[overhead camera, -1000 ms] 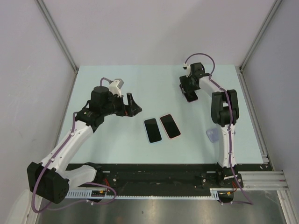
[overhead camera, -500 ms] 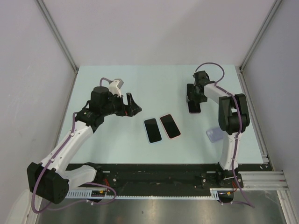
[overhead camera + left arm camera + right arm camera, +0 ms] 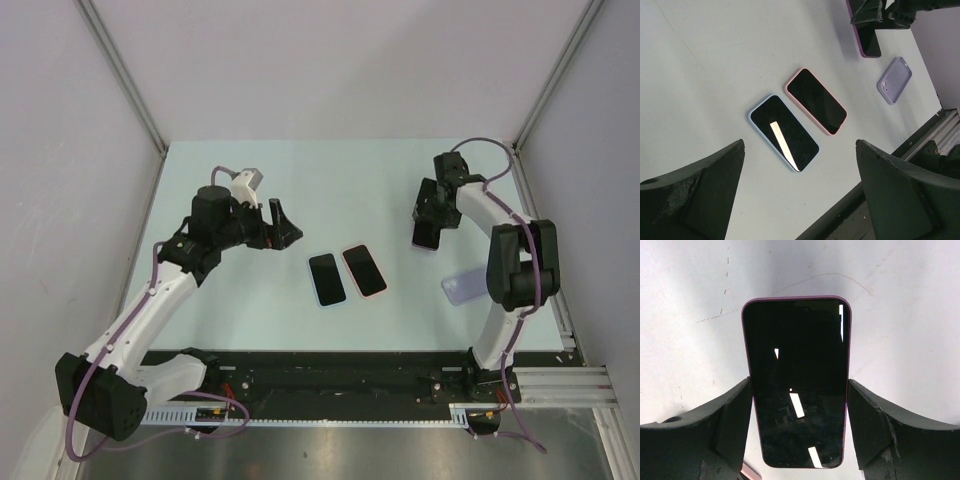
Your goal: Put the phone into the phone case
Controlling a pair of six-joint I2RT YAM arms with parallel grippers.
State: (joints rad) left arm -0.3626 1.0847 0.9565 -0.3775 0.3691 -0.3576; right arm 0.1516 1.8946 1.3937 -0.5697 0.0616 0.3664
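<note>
My right gripper [image 3: 428, 222] is shut on a dark-screened phone with a purple edge [image 3: 427, 236], one finger on each long side; it fills the right wrist view [image 3: 796, 380], held over the pale table. The empty lavender phone case [image 3: 460, 288] lies on the table near and to the right of it, and shows in the left wrist view [image 3: 894, 80]. My left gripper [image 3: 281, 228] is open and empty, hovering left of the table's middle.
A phone in a light blue case [image 3: 326, 279] and a phone in a pink case [image 3: 364, 270] lie side by side, screens up, at the table's middle. The black rail [image 3: 330, 368] runs along the near edge. Grey walls stand on both sides.
My right gripper has carried the purple phone from the far part of the table toward the near right, closer to the lavender case. The left arm has barely moved.
</note>
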